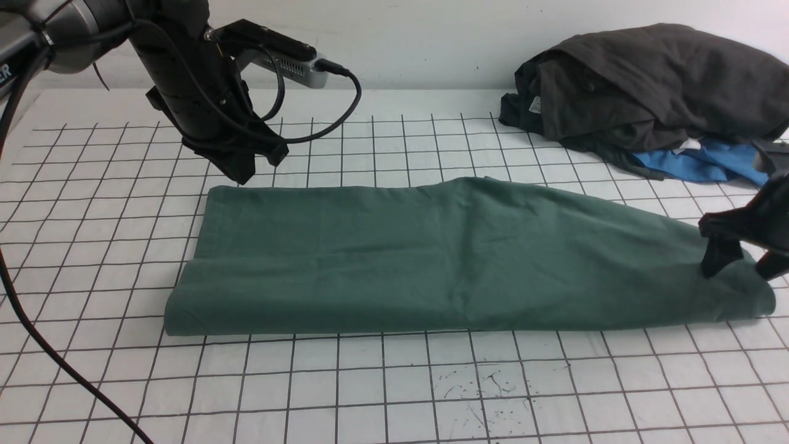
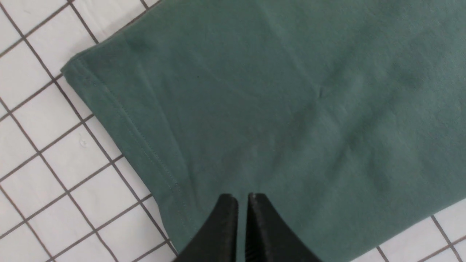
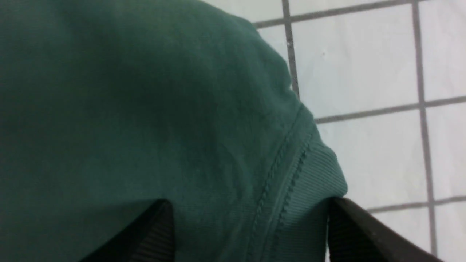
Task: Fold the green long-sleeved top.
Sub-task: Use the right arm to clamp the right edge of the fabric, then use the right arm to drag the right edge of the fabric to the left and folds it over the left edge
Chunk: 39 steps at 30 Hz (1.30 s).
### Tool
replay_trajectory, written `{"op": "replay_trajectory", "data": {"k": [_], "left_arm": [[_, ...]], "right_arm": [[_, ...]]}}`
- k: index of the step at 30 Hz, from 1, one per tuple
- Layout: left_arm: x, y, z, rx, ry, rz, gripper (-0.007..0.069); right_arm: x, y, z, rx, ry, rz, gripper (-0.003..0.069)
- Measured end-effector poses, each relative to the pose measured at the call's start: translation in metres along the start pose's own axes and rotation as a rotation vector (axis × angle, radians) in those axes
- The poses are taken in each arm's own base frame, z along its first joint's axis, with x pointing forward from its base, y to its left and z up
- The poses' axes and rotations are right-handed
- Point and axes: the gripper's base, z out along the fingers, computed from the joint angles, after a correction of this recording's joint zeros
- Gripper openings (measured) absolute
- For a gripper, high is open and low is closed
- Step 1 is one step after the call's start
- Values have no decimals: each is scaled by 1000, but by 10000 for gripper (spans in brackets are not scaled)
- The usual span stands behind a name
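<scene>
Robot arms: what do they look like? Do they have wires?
The left arm is black at its wrist and silver-grey higher up, with black cables looping to a small silver box. The left gripper has black, pointed fingers with ribbed insides. The right gripper is black with wedge-shaped fingers too.

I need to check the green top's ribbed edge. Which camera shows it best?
The right wrist view: the ribbed edge sits close between the fingers of the open right tool. The front view shows that end of the green top only small; the left wrist view shows a plain stitched hem.
</scene>
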Motion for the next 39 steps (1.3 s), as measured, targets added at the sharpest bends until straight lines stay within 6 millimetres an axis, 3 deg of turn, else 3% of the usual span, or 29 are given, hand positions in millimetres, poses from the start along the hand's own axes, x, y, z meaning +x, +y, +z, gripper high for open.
{"op": "replay_trajectory", "data": {"k": [1, 5, 8, 11, 14, 15, 16, 20, 24, 27, 33, 36, 37, 38, 39], "left_arm": [[0, 0, 0, 0, 0, 1, 22], [0, 0, 0, 0, 0, 2, 22], [0, 0, 0, 0, 0, 3, 22], [0, 0, 0, 0, 0, 3, 22], [0, 0, 0, 0, 0, 3, 22], [0, 0, 0, 0, 0, 3, 22], [0, 0, 0, 0, 0, 10, 22], [0, 0, 0, 0, 1, 30, 22], [0, 0, -1, -1, -2, 36, 15], [1, 1, -8, -17, -10, 45, 15], [6, 5, -38, -119, -43, 80, 15], [12, 8, -63, -197, -70, 98, 15], [12, 9, -65, -206, -71, 99, 15], [15, 10, -73, -235, -80, 103, 15], [19, 11, -89, -279, -102, 100, 15]], "right_arm": [[0, -1, 11, -1, 15, 19, 577], [-1, -1, 14, 1, 19, 36, 584], [-1, -1, 14, 2, 21, 40, 563], [0, -1, 14, 2, 24, 39, 494], [0, -1, 14, -1, 31, 18, 363], [0, -1, 14, -1, 31, 18, 352], [0, -1, 13, -2, 30, 10, 248], [1, -1, 1, 15, 11, -14, 51], [0, -3, -28, 69, -47, -58, 13], [1, -8, -62, 162, -119, -90, 11], [1, -6, -132, 241, -262, -89, 10], [-11, 24, -174, 201, -384, -147, 10], [-11, 27, -173, 194, -385, -151, 10], [-15, 45, -183, 160, -424, -189, 10], [-19, 84, -199, 80, -488, -278, 10]]}}
